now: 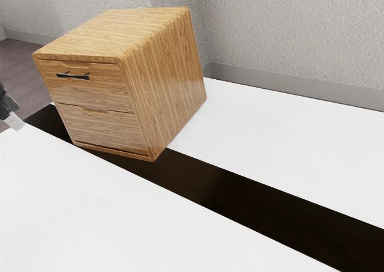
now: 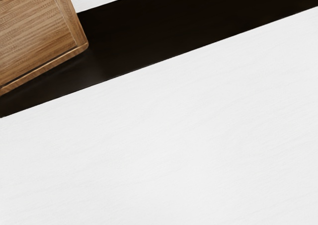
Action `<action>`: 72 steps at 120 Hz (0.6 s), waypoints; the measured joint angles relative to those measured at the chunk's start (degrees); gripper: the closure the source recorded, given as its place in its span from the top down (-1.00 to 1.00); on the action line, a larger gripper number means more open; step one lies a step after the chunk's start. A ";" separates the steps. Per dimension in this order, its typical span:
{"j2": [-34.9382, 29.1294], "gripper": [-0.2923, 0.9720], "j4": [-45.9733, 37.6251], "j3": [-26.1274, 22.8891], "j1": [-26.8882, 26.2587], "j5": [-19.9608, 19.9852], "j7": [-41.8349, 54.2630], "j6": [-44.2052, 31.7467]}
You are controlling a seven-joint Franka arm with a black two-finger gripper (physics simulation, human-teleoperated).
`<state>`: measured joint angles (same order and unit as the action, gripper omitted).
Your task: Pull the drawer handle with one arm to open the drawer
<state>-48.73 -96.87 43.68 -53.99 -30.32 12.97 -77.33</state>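
A bamboo-wood cabinet (image 1: 129,74) stands on the table at the back left of the exterior view, with two drawers on its front. The upper drawer (image 1: 87,86) carries a thin black handle (image 1: 73,76), and its front lies flush with the cabinet. The lower drawer (image 1: 105,128) also sits flush. A small dark and grey part of my gripper (image 1: 6,111) pokes in at the exterior view's left edge, left of the handle, somewhat lower and apart from the cabinet. In the wrist view a lower corner of the cabinet (image 2: 35,31) lies ahead of my hand.
The white tabletop (image 1: 90,218) is crossed by a wide black strip (image 1: 252,206) that runs under the cabinet's front. A grey textured wall (image 1: 288,26) stands behind the table. The wrist view looks down on the white surface (image 2: 174,150) and the black strip (image 2: 174,31).
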 joint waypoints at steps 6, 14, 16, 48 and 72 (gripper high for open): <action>-6.41 0.54 -1.09 1.57 -6.02 -6.22 0.96 -0.19; -11.51 0.54 -1.87 2.26 -11.34 -13.61 2.51 -0.36; -12.17 0.54 -1.96 2.39 -12.07 -15.15 2.95 -0.41; -20.15 0.54 -4.52 3.73 -20.39 -37.37 8.70 -1.77; -20.29 0.54 -2.30 4.60 -23.71 -44.40 12.37 -2.18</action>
<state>-69.01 -99.17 48.28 -77.70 -74.72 25.34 -79.51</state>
